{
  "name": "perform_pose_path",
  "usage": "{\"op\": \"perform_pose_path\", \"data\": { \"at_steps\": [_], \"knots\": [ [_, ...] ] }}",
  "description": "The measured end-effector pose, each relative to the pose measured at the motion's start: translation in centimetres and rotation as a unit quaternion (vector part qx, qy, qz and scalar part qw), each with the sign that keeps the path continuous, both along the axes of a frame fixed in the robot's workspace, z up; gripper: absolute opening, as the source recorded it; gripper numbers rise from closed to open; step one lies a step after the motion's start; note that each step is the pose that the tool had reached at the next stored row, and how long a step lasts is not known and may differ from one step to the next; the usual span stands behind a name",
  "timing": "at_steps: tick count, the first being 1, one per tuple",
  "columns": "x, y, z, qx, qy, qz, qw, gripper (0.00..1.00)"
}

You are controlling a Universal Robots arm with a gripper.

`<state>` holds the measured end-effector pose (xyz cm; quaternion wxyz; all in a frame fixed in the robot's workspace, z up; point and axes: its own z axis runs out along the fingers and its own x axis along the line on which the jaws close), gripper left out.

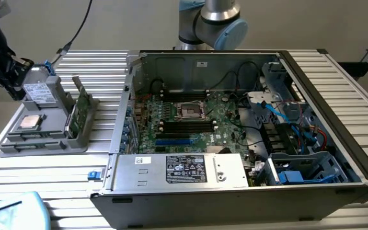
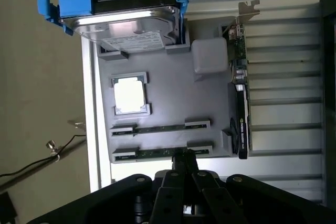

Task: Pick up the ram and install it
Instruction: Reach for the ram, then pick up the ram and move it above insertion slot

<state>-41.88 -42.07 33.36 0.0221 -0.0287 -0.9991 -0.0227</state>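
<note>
On the grey tray [image 2: 173, 87] we count two ram sticks [image 2: 160, 128], one silver processor [image 2: 129, 95], one drive [image 2: 126, 24] with blue tabs and one graphics card [image 2: 241, 108]; beside the tray, one open computer case [image 1: 184, 72].

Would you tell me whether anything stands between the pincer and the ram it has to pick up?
Nothing visible does: the shut pincer points straight at the nearer ram, which lies uncovered in its slot of the grey tray.

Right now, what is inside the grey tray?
The tray holds a drive, a processor, a card and two ram sticks. The shut gripper covers part of the nearer stick; what lies beneath is hidden.
</note>
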Motion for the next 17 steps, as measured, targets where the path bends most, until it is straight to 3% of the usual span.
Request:
{"op": "perform_pose_path", "data": {
  "at_steps": [15,17],
  "knots": [
    [-0.10,0.00,-0.01,0.0000,0.0006,0.000,1.0000,0.11],
    [-0.11,0.00,-0.06,0.0000,0.0006,0.009,1.0000,0.11]
  ]
}}
